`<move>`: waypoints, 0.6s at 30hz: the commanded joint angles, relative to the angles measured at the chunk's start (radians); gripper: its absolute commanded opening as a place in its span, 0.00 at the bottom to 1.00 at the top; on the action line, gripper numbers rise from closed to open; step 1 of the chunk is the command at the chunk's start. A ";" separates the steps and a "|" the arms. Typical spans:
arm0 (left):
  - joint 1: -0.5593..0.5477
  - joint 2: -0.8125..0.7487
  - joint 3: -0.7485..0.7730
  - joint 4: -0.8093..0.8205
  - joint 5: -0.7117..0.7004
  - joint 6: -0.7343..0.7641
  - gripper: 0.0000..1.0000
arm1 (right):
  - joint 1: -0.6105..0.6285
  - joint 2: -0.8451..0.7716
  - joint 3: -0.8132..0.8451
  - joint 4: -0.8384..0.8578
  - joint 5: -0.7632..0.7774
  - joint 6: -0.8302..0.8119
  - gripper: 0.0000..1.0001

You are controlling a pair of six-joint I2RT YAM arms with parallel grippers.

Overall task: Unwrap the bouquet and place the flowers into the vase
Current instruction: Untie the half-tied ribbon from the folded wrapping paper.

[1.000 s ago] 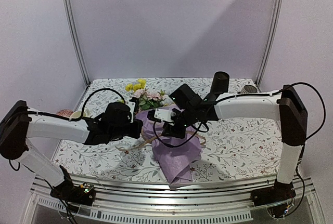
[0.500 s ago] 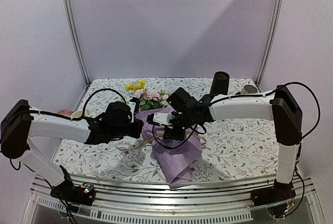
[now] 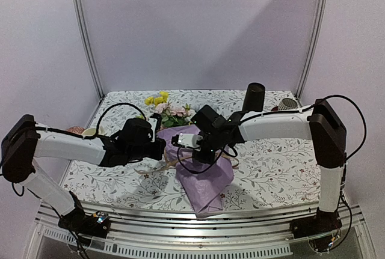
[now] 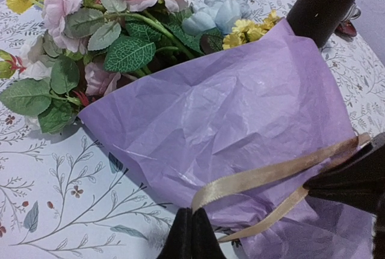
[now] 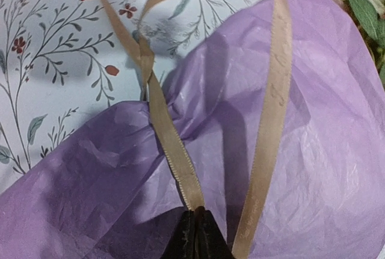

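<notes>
The bouquet (image 3: 204, 178) lies in the middle of the table in crinkled purple paper (image 4: 240, 109), its narrow end toward the near edge. Pink, yellow and pale blue flowers (image 4: 138, 6) with green leaves spill from its far end (image 3: 165, 112). A tan ribbon (image 4: 271, 172) runs round the wrap. My left gripper (image 4: 191, 212) is shut on one strand of it. My right gripper (image 5: 195, 212) is shut on another strand (image 5: 171, 145), just right of the left one (image 3: 162, 151). The tall black vase (image 3: 253, 98) stands upright behind the right arm.
A small ribbed cup on a red saucer (image 3: 289, 104) stands at the back right corner. A pinkish object and a small cup (image 3: 84, 131) sit at the left edge behind the left arm. The flowered tablecloth (image 3: 277, 163) is bare to the right of the bouquet.
My right gripper has moved left and lower over the wrap and has closed on the ribbon. The left gripper has held its grip and place.
</notes>
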 commanded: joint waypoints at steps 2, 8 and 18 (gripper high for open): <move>0.016 0.009 0.023 0.012 0.006 0.009 0.00 | 0.007 -0.034 -0.012 0.068 0.040 0.022 0.04; 0.016 -0.005 0.011 0.003 -0.002 0.011 0.00 | -0.002 -0.188 -0.136 0.212 0.064 0.084 0.03; 0.017 -0.031 -0.018 0.000 -0.002 0.007 0.00 | -0.119 -0.473 -0.394 0.436 0.082 0.295 0.03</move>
